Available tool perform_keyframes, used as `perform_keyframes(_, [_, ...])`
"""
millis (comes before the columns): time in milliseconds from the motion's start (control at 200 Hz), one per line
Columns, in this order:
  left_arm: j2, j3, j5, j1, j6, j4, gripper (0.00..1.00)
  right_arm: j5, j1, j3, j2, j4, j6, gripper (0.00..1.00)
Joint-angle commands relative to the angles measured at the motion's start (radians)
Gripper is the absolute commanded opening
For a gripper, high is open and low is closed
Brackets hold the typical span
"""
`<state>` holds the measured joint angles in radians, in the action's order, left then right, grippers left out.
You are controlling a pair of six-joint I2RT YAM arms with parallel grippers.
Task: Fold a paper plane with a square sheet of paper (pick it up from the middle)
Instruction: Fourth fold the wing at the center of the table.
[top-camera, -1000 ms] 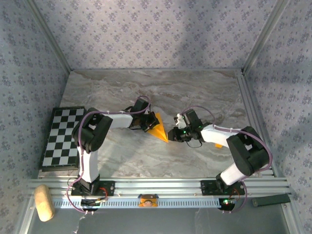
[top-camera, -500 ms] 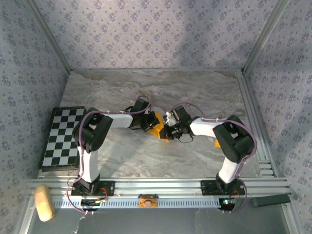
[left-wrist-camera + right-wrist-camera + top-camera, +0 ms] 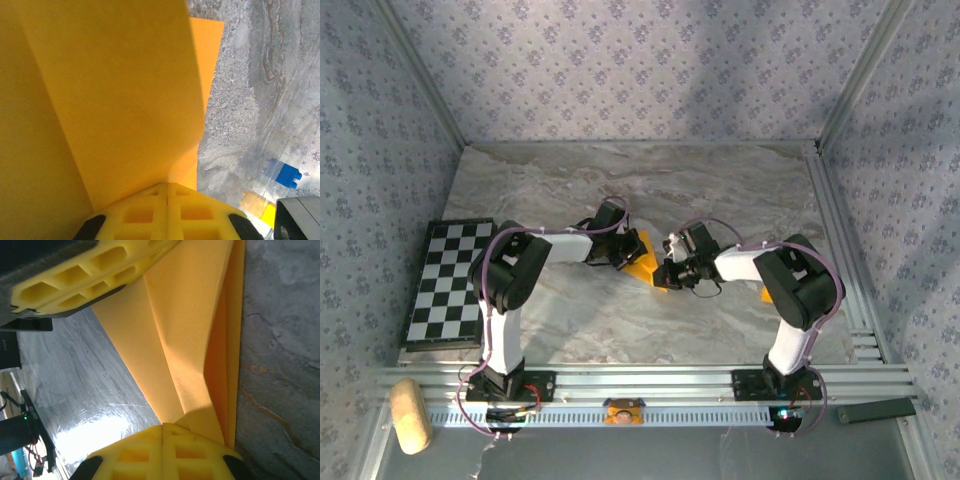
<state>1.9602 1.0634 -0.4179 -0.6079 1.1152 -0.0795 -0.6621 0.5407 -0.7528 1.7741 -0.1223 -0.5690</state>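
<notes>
The paper plane (image 3: 642,260), a folded orange-yellow dart with layered creases, is held between both grippers near the table's middle. My left gripper (image 3: 624,256) is shut on its left part. In the left wrist view the paper plane (image 3: 115,100) rises from the shut left gripper (image 3: 166,184). My right gripper (image 3: 665,273) is shut on the pointed near end. The right wrist view shows the paper plane (image 3: 185,330) with its ridge fold running out of the shut right gripper (image 3: 162,425), and the left gripper's fingers (image 3: 75,285) pinch its far end.
A black-and-white chequered board (image 3: 450,280) lies at the table's left edge. A tiny orange bit (image 3: 767,294) sits beside the right arm, and a blue block (image 3: 285,175) lies on the marble. A cork-coloured roll (image 3: 408,415) rests outside the front rail.
The right gripper has moved left to the paper plane's pointed end and shut on it. The left gripper has kept its hold and has not moved.
</notes>
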Motion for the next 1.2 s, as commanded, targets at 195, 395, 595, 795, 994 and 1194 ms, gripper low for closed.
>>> perform_keyframes(195, [0.043,-0.022,0.048,0.016,-0.013,0.055,0.01,-0.02,-0.031,0.117,-0.006,-0.054,-0.077,0.03])
perform_keyframes(395, [0.045,-0.028,0.05,0.019,-0.013,0.053,0.01,-0.002,-0.035,0.115,-0.052,0.014,-0.068,0.04])
perform_keyframes(595, [0.045,-0.028,0.05,0.024,-0.011,0.055,0.01,0.025,-0.035,0.123,-0.072,0.077,-0.015,0.04])
perform_keyframes(795, [0.046,-0.031,0.048,0.024,-0.012,0.05,0.01,0.055,-0.036,0.17,-0.106,0.11,0.001,0.04])
perform_keyframes(994, [0.043,-0.035,0.043,0.024,-0.01,0.044,0.01,0.029,-0.044,0.172,-0.169,0.121,-0.011,0.03])
perform_keyframes(1194, [0.04,-0.036,0.041,0.02,-0.009,0.04,0.01,-0.004,-0.034,0.053,-0.225,0.156,0.01,0.03])
